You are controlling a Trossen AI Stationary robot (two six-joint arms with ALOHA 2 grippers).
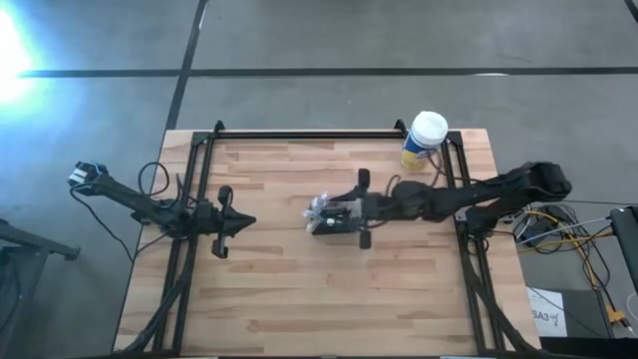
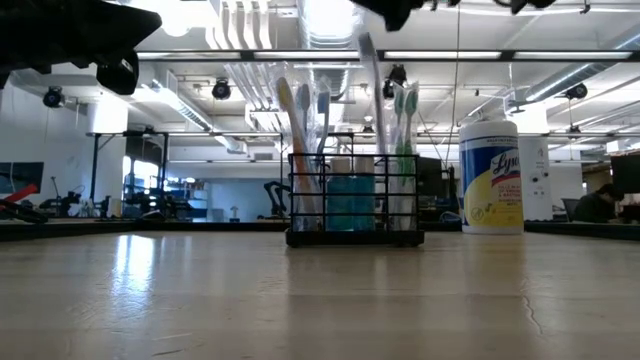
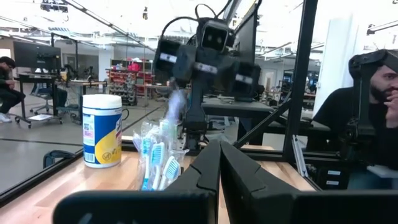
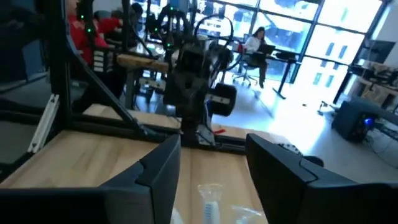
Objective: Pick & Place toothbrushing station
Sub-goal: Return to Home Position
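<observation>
Well off to the left-arm side of the toothbrushing station (image 2: 355, 205), the left gripper (image 1: 244, 221) is hanging over the table (image 1: 299, 299). Its fingers (image 3: 202, 171) are pressed together on nothing. It is facing the station across bare wood, and I judge it is simply waiting out of the way.

The station itself is sitting upright near the table's middle. The toothbrushes (image 2: 300, 140) are standing bristles-up in its compartments, so the packing is looking finished.

Directly above the station, the right gripper (image 4: 212, 143) is hovering with its fingers partly open and gripping nothing. Brush heads are showing in the gap below them. Being empty over a filled station, it is probably due to pull away, and a straight lift is looking safest so that no finger is catching a handle or tipping the mesh box.

On the right-arm side of the station and farther back, a yellow canister (image 2: 490, 178) is standing well apart, clear of both arms.
</observation>
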